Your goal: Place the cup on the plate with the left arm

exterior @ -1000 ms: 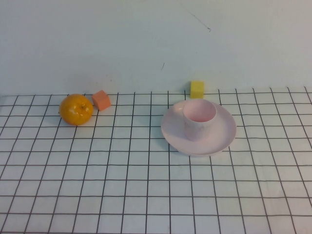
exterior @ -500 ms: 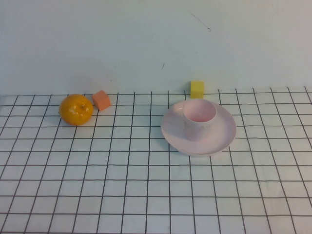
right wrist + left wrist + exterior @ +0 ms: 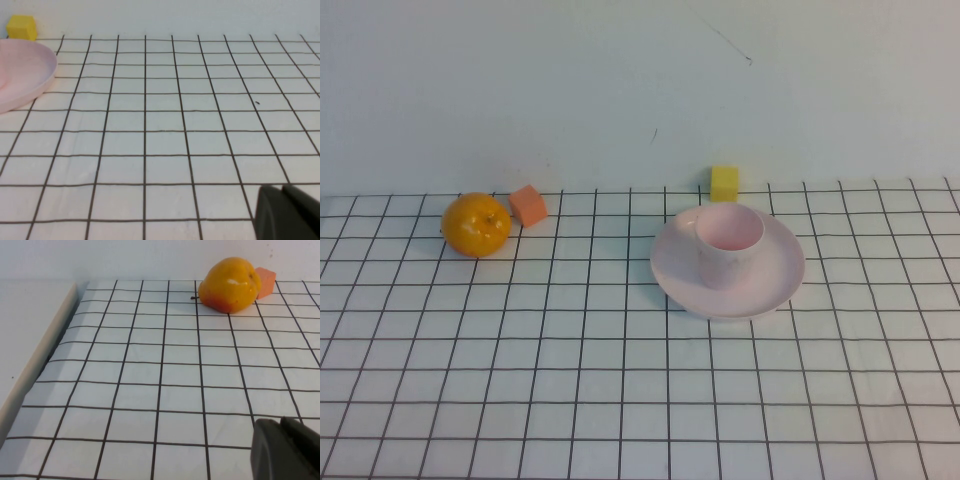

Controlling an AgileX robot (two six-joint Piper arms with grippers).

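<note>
The pale pink cup (image 3: 729, 243) stands upright on the pale pink plate (image 3: 775, 285) at the table's middle right in the high view. Neither arm shows in that view. My left gripper (image 3: 281, 426) shows only in the left wrist view, its two dark fingers pressed together and holding nothing, high over the grid cloth and well short of the orange. My right gripper (image 3: 282, 192) shows only in the right wrist view, also shut and empty, with the plate's rim (image 3: 30, 75) off to one side. Only a sliver of the cup is visible in the right wrist view, at the left edge.
An orange fruit (image 3: 476, 224) and a salmon block (image 3: 529, 205) lie at the back left; both show in the left wrist view, the fruit (image 3: 229, 285) and the block (image 3: 266, 281). A yellow block (image 3: 724, 183) sits behind the plate. A raised white ledge (image 3: 35, 360) borders the cloth.
</note>
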